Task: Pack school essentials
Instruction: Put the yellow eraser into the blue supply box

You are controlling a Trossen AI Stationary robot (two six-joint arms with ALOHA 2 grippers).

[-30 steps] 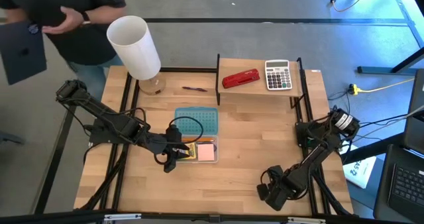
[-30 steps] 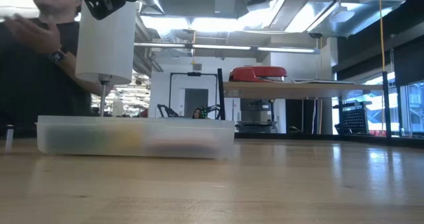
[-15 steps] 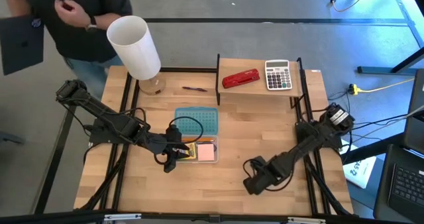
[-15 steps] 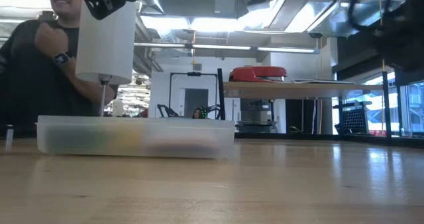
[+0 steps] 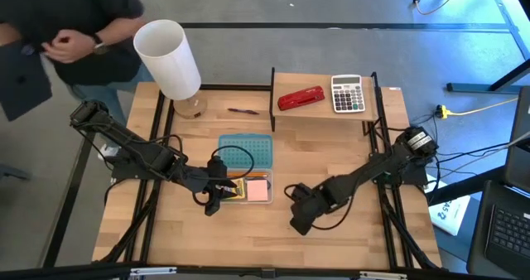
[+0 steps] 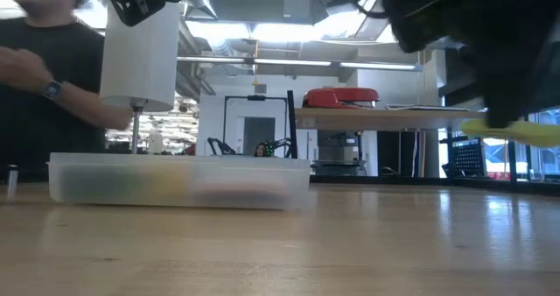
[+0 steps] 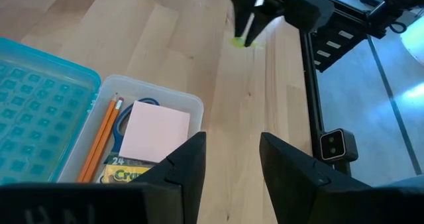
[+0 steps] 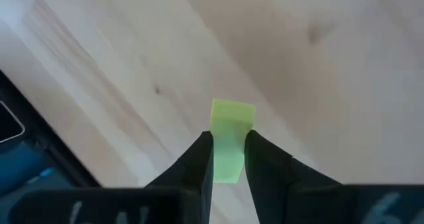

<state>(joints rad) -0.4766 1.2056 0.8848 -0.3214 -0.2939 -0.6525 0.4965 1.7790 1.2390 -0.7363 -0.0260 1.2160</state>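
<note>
A clear plastic box (image 5: 247,189) sits mid-table with its blue lid (image 5: 246,152) lying open on the far side. In the box (image 7: 189,105) lie orange pencils (image 7: 101,141), a pink sticky-note pad (image 7: 156,128), blue-handled scissors (image 7: 124,118) and the crayon box (image 7: 129,174). My left gripper (image 7: 232,174) is open and hovers at the box's left near corner (image 5: 211,199). My right gripper (image 5: 300,212) is right of the box, shut on a tiny yellow-green block (image 8: 230,134). A thin dark-red pen (image 5: 243,111) lies flat on the table beyond the lid. My right gripper pinches the yellow-green block between its two fingers (image 8: 197,161). The block's free end (image 8: 232,112) sticks out past the fingertips. It is lifted clear of the table (image 6: 518,131).
A raised shelf (image 5: 389,114) at the far right carries a red stapler (image 5: 301,98) and a grey calculator (image 5: 347,94). A white lamp (image 5: 168,58) stands at the far left corner. A person (image 5: 66,23) stands beyond the far left edge. Bare wood lies between box and right gripper.
My right arm has swung from the table's near right corner leftward toward the box, carrying the block; it now shows in the low view. The left arm and the box have kept still. The person beyond the table has shifted about.
</note>
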